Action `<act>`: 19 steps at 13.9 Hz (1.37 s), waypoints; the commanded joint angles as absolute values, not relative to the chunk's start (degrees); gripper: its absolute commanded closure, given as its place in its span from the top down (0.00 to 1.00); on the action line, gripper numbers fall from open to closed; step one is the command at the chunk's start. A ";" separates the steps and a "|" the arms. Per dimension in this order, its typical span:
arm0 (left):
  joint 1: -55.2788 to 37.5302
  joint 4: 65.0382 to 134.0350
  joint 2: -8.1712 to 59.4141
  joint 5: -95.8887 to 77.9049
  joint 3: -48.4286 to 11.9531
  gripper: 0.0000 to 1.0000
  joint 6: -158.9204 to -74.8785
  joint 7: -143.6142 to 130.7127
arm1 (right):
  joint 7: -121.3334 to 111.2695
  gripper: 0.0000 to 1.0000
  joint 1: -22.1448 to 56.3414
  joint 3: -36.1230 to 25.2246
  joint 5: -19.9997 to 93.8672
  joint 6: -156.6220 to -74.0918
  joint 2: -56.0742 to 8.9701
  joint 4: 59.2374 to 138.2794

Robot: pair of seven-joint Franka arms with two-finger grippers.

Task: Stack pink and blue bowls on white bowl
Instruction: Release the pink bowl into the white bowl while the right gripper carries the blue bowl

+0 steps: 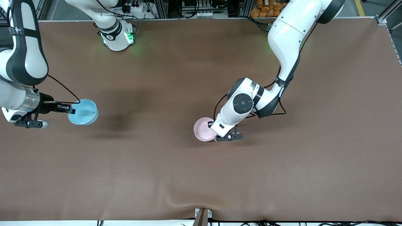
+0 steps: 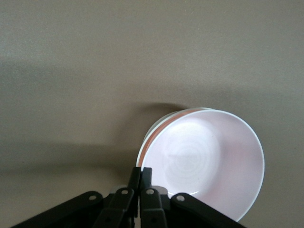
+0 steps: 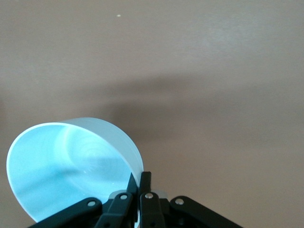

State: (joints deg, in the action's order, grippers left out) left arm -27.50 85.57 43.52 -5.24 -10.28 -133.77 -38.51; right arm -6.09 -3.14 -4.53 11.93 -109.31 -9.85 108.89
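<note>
Now gripping the rim of the small glossy pale pink bowl (image 1: 203, 128) with the left end effector (image 1: 214, 127), fingers (image 2: 140, 183) pinched tight across the wall near the middle of the brown desk (image 1: 201, 175). Seen from the left wrist view, sits nested in a second bowl, a thin white rim (image 2: 151, 137) peeping out just beneath the pink one (image 2: 209, 161) with a sliver of reddish shadow between them: most likely the small glossy white bowl, though too little shows to be sure. Hidden entirely under the pink bowl from the front camera.

Over toward the right arm's end of the desk, holds the small glossy light sky-blue bowl (image 1: 83, 112) in the right end effector (image 1: 71, 110), fingers (image 3: 141, 187) clamped on the rim. Tilted rather than level, with the open mouth (image 3: 66, 166) turned partly sideways and the outer wall showing. Appears lifted above the desk surface, with a soft dark shadow lying apart from it on the brown cover. Well apart from the pink bowl, with a broad stretch of bare brown cover between the two.
</note>
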 commanded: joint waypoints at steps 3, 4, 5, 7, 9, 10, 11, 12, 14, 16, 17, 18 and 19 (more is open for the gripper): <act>-28.12 84.55 44.65 -3.60 -9.84 0.32 -135.09 -40.34 | -1.16 0.00 2.79 -4.83 18.88 -109.07 -10.90 107.31; -28.21 84.38 44.56 -3.60 -9.84 0.60 -135.09 -40.34 | 0.25 0.00 4.12 -4.83 19.85 -109.68 -10.99 107.23; -28.13 84.38 44.30 -3.60 -9.84 0.88 -135.09 -40.34 | 1.22 0.00 5.17 -4.83 20.12 -110.73 -11.16 107.23; -28.12 84.29 43.86 -3.52 -9.76 1.00 -135.09 -40.25 | 2.63 0.00 6.67 -4.83 20.48 -111.79 -11.34 107.23; -27.60 84.20 42.72 -3.17 -9.76 1.00 -134.74 -40.25 | 4.12 0.00 8.08 -4.83 22.05 -112.58 -11.51 107.23; -27.08 84.29 41.84 -2.47 -9.76 1.00 -134.21 -40.25 | 4.91 0.00 8.69 -4.83 22.32 -113.20 -11.60 107.23; -26.03 84.29 40.70 -1.24 -9.76 1.00 -133.08 -40.25 | 5.79 0.00 9.48 -4.83 22.41 -114.07 -11.95 107.23; -24.88 84.03 39.39 0.68 -9.76 1.00 -130.80 -40.08 | 7.11 0.00 10.28 -4.83 22.41 -114.69 -12.04 107.23; -23.48 84.02 36.66 4.12 -9.76 1.00 -127.28 -39.99 | 8.96 0.00 11.86 -4.83 22.59 -116.36 -12.48 107.23; -20.84 83.94 34.20 5.10 -9.84 1.00 -124.73 -39.99 | 10.80 0.00 12.74 -4.83 23.98 -117.59 -13.35 107.14; -19.61 83.94 33.15 5.10 -9.84 1.00 -123.59 -39.90 | 11.16 0.00 13.44 -4.83 25.56 -118.03 -13.71 107.14; -18.38 83.94 32.26 5.18 -9.84 1.00 -122.27 -39.82 | 11.25 0.00 14.23 -4.83 26.62 -118.82 -14.49 107.14; -17.41 83.94 31.56 5.19 -9.84 1.00 -121.39 -39.73 | 12.21 0.00 14.50 -4.83 27.59 -119.79 -15.02 107.14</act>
State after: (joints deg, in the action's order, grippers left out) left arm -19.08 82.95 33.74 3.67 -9.52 -123.43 -38.58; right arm 10.56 13.23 -4.31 24.96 -118.66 -13.25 108.45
